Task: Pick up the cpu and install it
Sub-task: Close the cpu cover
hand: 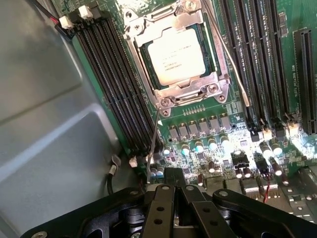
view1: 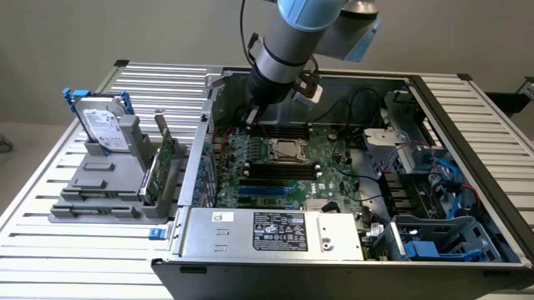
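The cpu [view1: 288, 149] lies flat in the motherboard's socket, its pale silver top with printed text [hand: 176, 54] framed by the metal socket frame [hand: 193, 94]. My gripper [view1: 250, 119] hangs inside the open computer case, beyond the socket and toward the exterior view's left. In the wrist view its black fingers [hand: 173, 191] are pressed together with nothing between them. A thin metal lever [hand: 153, 144] runs from the socket's corner down to just beside the fingertips; whether they touch it I cannot tell.
Dark memory slots [hand: 116, 74] flank the socket on both sides. The case's grey wall [hand: 44, 124] stands close to the gripper. A hard drive with blue handles [view1: 109, 128] stands upright in a grey holder outside the case. A power supply [view1: 276, 231] lies at the case's front.
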Action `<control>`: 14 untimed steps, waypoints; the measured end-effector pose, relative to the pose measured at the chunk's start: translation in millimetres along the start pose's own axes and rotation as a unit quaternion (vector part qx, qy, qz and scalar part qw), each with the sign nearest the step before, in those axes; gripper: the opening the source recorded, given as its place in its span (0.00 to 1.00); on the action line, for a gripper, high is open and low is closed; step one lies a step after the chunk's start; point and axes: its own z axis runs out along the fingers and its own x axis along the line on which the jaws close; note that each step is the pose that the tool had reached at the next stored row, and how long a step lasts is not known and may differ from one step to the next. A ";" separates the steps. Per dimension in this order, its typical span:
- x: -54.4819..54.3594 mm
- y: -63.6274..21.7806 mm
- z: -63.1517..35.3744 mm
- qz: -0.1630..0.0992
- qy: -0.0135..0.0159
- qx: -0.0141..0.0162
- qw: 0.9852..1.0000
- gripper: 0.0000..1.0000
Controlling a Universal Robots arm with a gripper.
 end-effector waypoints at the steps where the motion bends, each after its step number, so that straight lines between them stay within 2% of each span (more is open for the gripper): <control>1: -0.3 -0.9 0.2 0.001 0.001 0.000 1.000 0.11; 4: -1.2 -3.2 0.7 0.007 0.005 0.001 1.000 0.11; 7: -1.6 -4.4 0.8 0.018 0.012 0.000 1.000 0.11; 11: -1.6 -4.6 0.8 0.043 0.022 -0.005 0.999 0.11; 14: -1.6 -4.6 0.8 0.062 0.029 -0.008 0.998 0.11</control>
